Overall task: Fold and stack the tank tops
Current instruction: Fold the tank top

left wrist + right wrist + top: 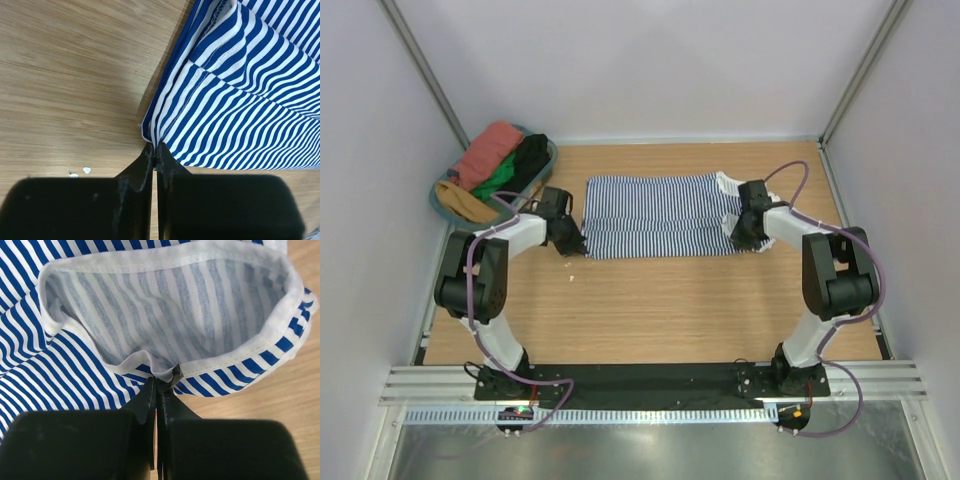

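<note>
A navy-and-white striped tank top (660,215) lies spread across the middle of the table, hem to the left, white-trimmed straps to the right. My left gripper (572,243) is shut on the hem's near left corner (152,135). At the other end my right gripper (740,238) is shut on the white trim (167,371) of the near strap opening, which gapes open above the jaws. Both pinches sit low, close to the wood. The rust-red tank top (485,155) lies bunched in the basket at the back left.
A blue-grey basket (548,165) at the back left holds rust-red, green, black and mustard cloth. White walls and metal rails close the table on three sides. Small white crumbs (86,170) lie on the wood by the left gripper.
</note>
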Action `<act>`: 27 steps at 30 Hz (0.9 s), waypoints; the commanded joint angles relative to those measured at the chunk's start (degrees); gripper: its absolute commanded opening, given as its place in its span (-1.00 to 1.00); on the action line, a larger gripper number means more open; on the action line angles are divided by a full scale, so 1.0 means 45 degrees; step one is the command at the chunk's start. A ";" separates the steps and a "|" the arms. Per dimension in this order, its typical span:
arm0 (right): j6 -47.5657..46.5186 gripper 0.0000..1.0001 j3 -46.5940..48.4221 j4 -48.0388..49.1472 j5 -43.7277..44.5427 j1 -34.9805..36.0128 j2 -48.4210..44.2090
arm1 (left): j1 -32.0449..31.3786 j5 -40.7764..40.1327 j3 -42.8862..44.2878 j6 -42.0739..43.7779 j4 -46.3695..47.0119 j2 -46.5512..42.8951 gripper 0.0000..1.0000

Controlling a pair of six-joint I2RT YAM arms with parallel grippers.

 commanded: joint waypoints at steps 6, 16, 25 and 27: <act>0.0915 -0.98 -0.2282 -0.1230 0.0162 -0.0021 -0.2253 | -0.0398 -0.0429 -0.2373 -0.0068 0.0139 -0.2170 -1.00; 0.2614 -0.79 -0.4763 -0.3342 0.0355 0.0018 -0.6218 | -0.0458 0.0118 -0.6088 -0.1514 -0.0017 -0.6584 -0.92; 0.1465 -0.32 -0.3771 -0.3538 0.0824 0.0038 -0.7453 | -0.0477 -0.2008 -0.5761 -0.0931 -0.2454 -0.9301 0.68; 0.0880 -0.31 -0.2951 -0.3286 0.0223 0.0038 -0.7083 | -0.0477 -0.2596 -0.4862 -0.0657 -0.2693 -0.9166 0.71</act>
